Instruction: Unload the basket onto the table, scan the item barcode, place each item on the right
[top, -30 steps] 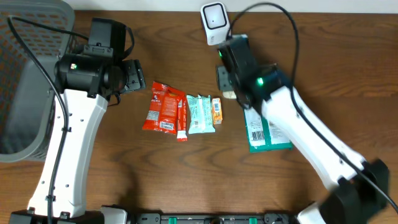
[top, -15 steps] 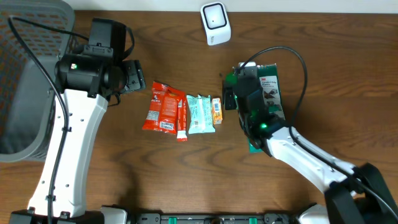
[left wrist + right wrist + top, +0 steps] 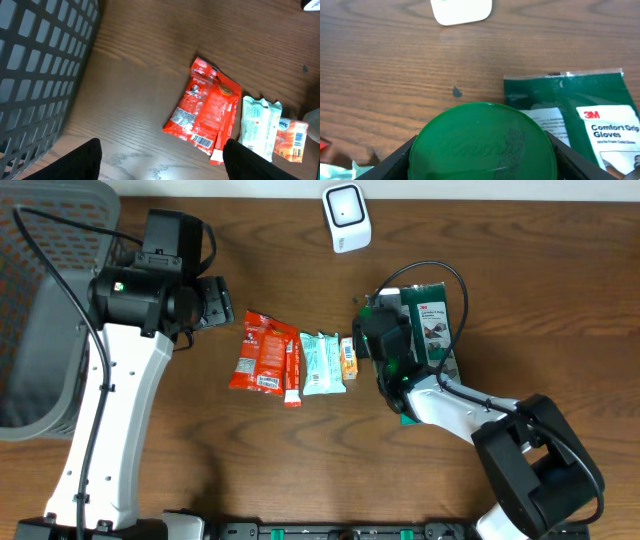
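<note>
Now | left fingers wide, empty, aloft | right fingers low, clamping green tin

setting: probably shop checkout bench | cues: scanner, packaged snacks, grey basket

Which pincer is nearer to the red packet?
Left. The left pincer, open, sits just off the red packet's upper left in the overhead view; the right pincer, gripping a green tub, lies past the teal packet on the far side.
</note>
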Motion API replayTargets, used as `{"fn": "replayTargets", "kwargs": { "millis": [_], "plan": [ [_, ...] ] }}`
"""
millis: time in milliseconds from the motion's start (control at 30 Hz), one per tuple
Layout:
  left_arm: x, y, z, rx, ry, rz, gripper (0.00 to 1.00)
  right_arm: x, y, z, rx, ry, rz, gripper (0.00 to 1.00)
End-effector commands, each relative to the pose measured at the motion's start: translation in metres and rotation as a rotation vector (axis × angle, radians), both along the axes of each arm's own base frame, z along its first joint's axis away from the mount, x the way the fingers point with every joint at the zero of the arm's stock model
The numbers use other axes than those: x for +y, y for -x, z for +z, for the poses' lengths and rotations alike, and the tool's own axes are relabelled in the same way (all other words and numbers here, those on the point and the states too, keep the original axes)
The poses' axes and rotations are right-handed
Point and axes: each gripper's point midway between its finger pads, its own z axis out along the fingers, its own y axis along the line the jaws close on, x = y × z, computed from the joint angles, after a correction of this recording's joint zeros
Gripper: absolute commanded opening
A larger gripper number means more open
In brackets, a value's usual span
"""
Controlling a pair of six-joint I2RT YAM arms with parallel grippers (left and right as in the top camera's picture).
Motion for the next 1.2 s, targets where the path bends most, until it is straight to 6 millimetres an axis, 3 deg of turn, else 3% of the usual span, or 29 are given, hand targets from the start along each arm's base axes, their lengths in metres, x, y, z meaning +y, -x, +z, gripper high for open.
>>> {"fn": "replayTargets", "kwargs": {
  "millis": [0,167,400,633,733,933,1167],
  "plan": [
    [0.003,0.002,-0.004,0.01,-0.008,0.019,0.78,-0.008,-0.004,0.006,-0.025,0.024,-0.033,0.46],
    [0.003,0.002,-0.004,0.01,-0.008,0.019,0.78,-0.01,0.0,-0.001,0.003,0.042,-0.033,0.63],
    [0.003,0.002,-0.004,0.01,-0.008,0.019,0.78,-0.011,0.002,-0.003,0.015,0.05,-0.031,0.79],
    [0.003,0.002,-0.004,0.01,-0.008,0.019,0.78,-0.009,0.002,0.005,0.002,0.067,0.0,0.87],
    [0.003,0.002,-0.004,0.01,-0.008,0.019,0.78,-0.001,0.003,0.024,-0.03,0.056,0.057,0.86],
    [0.003,0.002,-0.004,0.01,-0.008,0.019,0.78,0.002,0.011,0.095,-0.105,0.028,0.117,0.77],
    [0.003,0.002,-0.004,0.01,-0.008,0.019,0.78,-0.003,0.023,0.163,0.011,0.056,0.15,0.73]
  ]
}}
